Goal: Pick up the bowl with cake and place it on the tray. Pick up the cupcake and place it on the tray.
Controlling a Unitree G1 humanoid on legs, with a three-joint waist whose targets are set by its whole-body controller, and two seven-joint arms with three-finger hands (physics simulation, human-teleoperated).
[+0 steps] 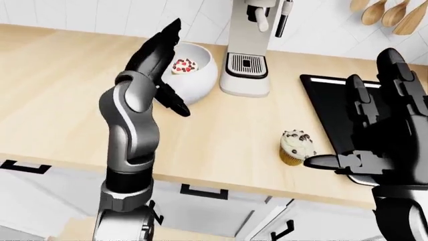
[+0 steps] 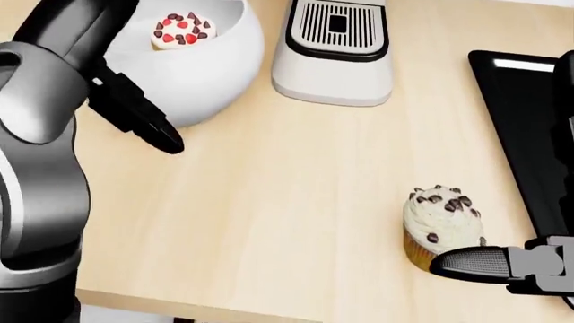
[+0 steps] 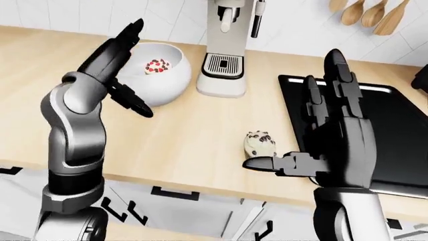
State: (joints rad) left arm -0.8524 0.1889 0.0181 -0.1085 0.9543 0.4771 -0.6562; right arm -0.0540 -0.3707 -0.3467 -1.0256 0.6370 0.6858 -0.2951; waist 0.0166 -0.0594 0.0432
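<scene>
I have my left hand [image 3: 124, 70] raised over the light wooden surface [image 2: 269, 202] with its fingers spread open, gripping nothing. In the right-eye view its long upper fingers reach up over the left rim of the white bowl [image 3: 170, 80], while the thumb points down and to the right, below the bowl's lower left side. I cannot tell whether any finger actually touches the bowl wall. Inside the bowl sits the small cake [image 2: 182, 29], white-frosted with red hearts and dark chips, up at the top left of the head view.

My right hand [image 3: 334, 135] is open too, palm upright, fingers pointing up in front of the black tray [image 1: 327, 108], which lies along the right side of the surface. Its thumb sticks out level toward the left. In the head view the thumb tip lies just at the lower right of the cupcake [image 2: 441, 225], very near its wrapper; whether they touch I cannot tell. The cupcake stands upright on the surface, white frosting dotted with chocolate chips, just left of the tray's edge and not on it.

A white coffee machine [image 1: 249, 60] stands between the bowl and the tray, toward the tiled wall.
</scene>
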